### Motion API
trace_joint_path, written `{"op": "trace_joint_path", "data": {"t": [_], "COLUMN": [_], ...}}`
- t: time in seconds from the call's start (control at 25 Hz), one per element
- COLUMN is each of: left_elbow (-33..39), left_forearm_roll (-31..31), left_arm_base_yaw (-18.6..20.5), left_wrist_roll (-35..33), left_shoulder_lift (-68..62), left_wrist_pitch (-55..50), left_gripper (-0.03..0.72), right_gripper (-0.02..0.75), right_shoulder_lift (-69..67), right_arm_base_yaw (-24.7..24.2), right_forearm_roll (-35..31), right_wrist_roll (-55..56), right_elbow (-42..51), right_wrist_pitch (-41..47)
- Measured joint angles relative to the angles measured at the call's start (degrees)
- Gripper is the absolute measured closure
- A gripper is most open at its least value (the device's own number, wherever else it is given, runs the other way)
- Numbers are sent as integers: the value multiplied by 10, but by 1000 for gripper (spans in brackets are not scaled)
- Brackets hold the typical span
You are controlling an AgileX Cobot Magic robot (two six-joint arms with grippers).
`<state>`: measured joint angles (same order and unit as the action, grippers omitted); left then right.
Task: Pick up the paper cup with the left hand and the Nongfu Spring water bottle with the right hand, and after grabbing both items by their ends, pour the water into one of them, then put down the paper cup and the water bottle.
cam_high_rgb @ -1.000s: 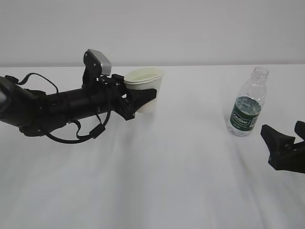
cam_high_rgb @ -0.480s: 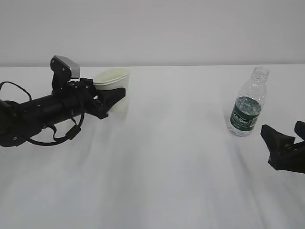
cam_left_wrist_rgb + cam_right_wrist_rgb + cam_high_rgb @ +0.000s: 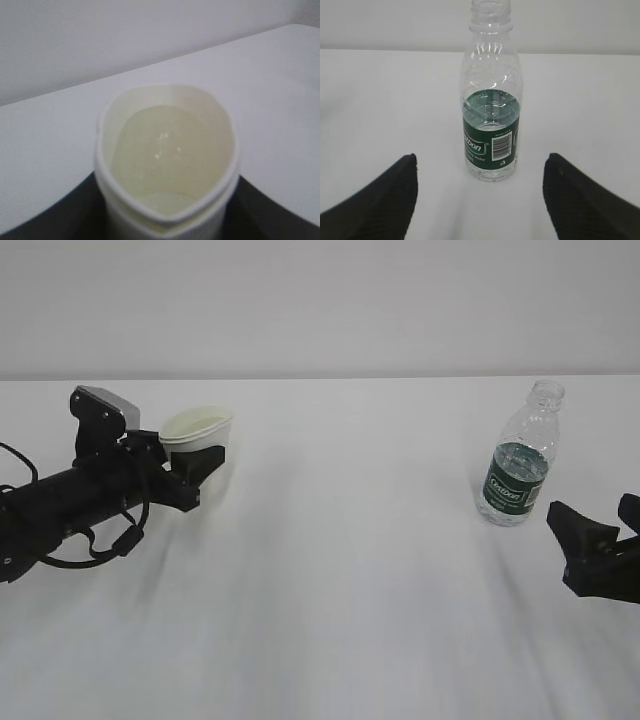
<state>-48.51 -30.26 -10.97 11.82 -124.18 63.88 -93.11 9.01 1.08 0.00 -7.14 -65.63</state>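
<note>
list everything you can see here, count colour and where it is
paper cup: 1, white with pale cream inside, far left of the table, gripped and squeezed out of round by the left hand, water in it
water: clear, some in the cup; some in the lower part of the bottle
C'estbon water bottle: 1, clear ribbed plastic with dark green label, no cap, standing upright at the right of the table, untouched
table: 1, white surface, fills the lower part of the exterior view
wall: 1, pale grey, behind the table
left hand: 1, black, closed around the cup
right hand: 1, black, open, short of the bottle with its fingers on either side in the right wrist view
</note>
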Motion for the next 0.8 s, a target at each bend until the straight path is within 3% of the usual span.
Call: {"op": "trace_joint_path", "data": {"t": [0.8], "left_elbow": [11], "left_forearm_roll": [83], "left_arm_base_yaw": [0], "left_wrist_roll": [-49], "left_shoulder_lift": [-7], "left_wrist_pitch": [3], "left_gripper": [286], "right_gripper": [150], "right_shoulder_lift": [0], "right_arm_base_yaw": [0], "right_forearm_roll": [0], "right_wrist_roll": [0], "right_elbow": [0], "right_wrist_pitch": [0]}}
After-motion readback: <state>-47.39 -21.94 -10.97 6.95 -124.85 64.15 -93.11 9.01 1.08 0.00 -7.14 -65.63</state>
